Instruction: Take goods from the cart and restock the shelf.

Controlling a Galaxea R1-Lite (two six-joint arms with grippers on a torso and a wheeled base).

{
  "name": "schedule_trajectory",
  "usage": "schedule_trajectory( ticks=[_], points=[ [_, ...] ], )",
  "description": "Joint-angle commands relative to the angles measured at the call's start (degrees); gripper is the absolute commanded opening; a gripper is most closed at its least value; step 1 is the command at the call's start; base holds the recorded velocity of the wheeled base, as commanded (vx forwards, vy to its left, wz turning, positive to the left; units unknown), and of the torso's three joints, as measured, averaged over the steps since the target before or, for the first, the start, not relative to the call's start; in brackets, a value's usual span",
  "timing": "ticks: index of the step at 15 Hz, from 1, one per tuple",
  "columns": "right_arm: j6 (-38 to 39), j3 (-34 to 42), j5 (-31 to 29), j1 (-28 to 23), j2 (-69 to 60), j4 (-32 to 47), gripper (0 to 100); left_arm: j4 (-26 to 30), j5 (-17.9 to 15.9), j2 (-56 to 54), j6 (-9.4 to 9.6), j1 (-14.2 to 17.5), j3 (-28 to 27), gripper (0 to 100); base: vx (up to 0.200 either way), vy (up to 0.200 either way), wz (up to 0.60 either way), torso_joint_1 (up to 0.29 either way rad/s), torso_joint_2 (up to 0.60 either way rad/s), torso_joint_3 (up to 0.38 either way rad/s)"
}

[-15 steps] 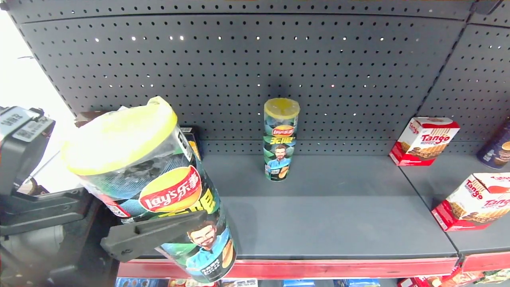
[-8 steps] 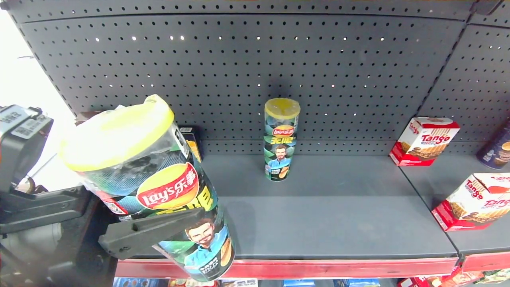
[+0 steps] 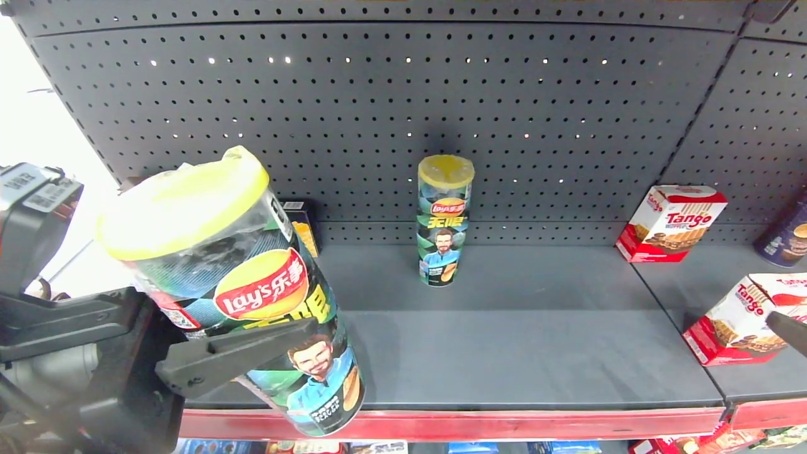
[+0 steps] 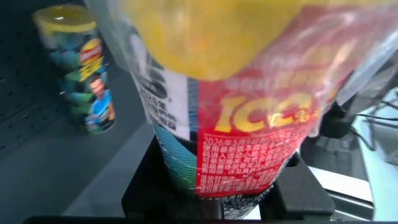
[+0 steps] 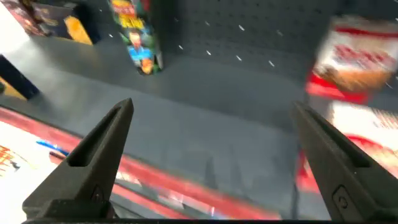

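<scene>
- Left gripper [image 3: 252,343]: fingers [image 3: 239,356] pinch the tilted chips can [image 3: 233,277] at the shelf's [image 3: 536,353] front edge.
- Right gripper [image 5: 211,155]: fingers spread, empty.
- Placing step: next, probably carry it toward 2 o'clock and stand it upright beside the standing can [image 3: 444,221].

chip canister [image 3: 233,284] ×2, both yellow-lidded, second chip canister [image 3: 444,221] counted | wafer box [image 3: 671,222] ×2, both red-and-white, second wafer box [image 3: 741,318] counted | dark blue tub [image 3: 785,236] ×1, partly out of view | small dark box [image 3: 302,224] ×2 | packs on lower tier [image 3: 567,447]: too cut off to count
</scene>
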Motion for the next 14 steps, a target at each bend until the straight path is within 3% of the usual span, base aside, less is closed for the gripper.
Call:
schedule_trajectory(
  ticks=[1, 4, 7, 9, 12, 14],
  points=[
    [-0.34, -1.21, 0.17, 1.71, 17.46, -11.92, 100, 0.0, -0.01, -0.03, -0.1, 1.12, 0.07, 0, 0.0, 0.0, 0.0, 0.0, 0.0, 0.0],
    [-0.07, -7.45, 1.32, 1.71, 25.37, -15.17, 100, -0.53, -0.01, -0.12, -1.69, 1.3, 0.16, 0, 0.0, 0.0, 0.0, 0.0, 0.0, 0.0],
    [-3.33, -11.85, 12.13, 1.18, 30.56, -15.97, 100, -1.23, -0.27, -0.03, -2.48, 1.3, -1.07, 0, 0.0, 0.0, 0.0, 0.0, 0.0, 0.0],
    [-7.72, -14.31, 15.12, 1.18, 34.16, -16.93, 100, -1.14, -0.45, -0.03, -3.44, 1.3, -1.16, 0, 0.0, 0.0, 0.0, 0.0, 0.0, 0.0],
    [-9.65, -25.03, 22.5, 2.15, 40.93, -14.56, 100, -1.05, -1.15, -0.03, -3.71, 1.3, -1.16, 0, 0.0, 0.0, 0.0, 0.0, 0.0, 0.0],
    [-9.92, -31.18, 26.45, 2.06, 45.76, -13.5, 100, -1.14, -1.24, -0.12, -4.85, 1.39, -0.89, 0, 0.0, 0.0, 0.0, 0.0, 0.0, 0.0]
  ],
)
